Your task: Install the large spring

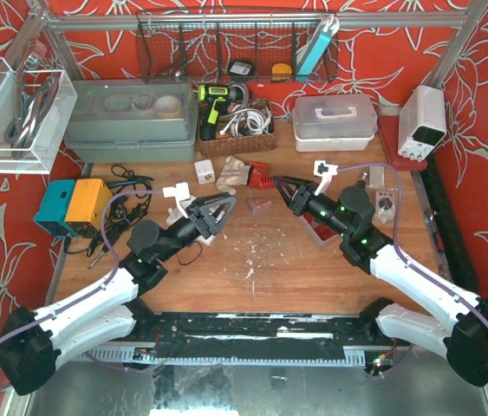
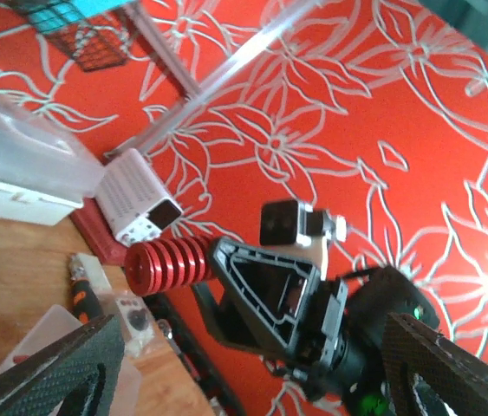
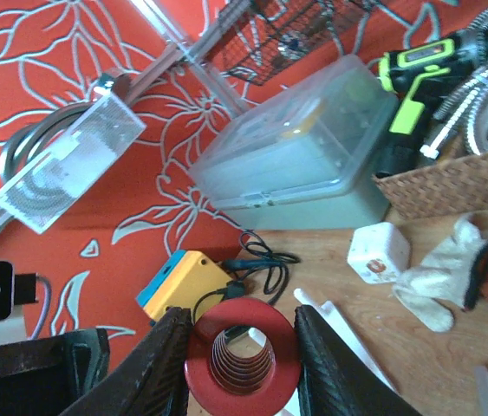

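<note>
The large red spring (image 1: 267,182) is held in the air over the table's middle back by my right gripper (image 1: 282,187). In the right wrist view I look down its bore; the spring (image 3: 242,357) sits clamped between the two black fingers (image 3: 159,364). My left gripper (image 1: 224,213) is open and empty, raised and pointing right toward the spring, a short gap away. In the left wrist view the spring (image 2: 167,264) sticks out left of the right gripper's black jaw frame (image 2: 270,290), between my wide-apart carbon fingers (image 2: 48,373).
A beige glove (image 1: 232,173) and a white cube (image 1: 204,169) lie behind the grippers. A yellow-and-blue box (image 1: 74,204) with black cables sits at the left. A grey lidded bin (image 1: 131,121), a basket with a drill (image 1: 230,121), a white container (image 1: 335,117) and a power supply (image 1: 423,121) line the back.
</note>
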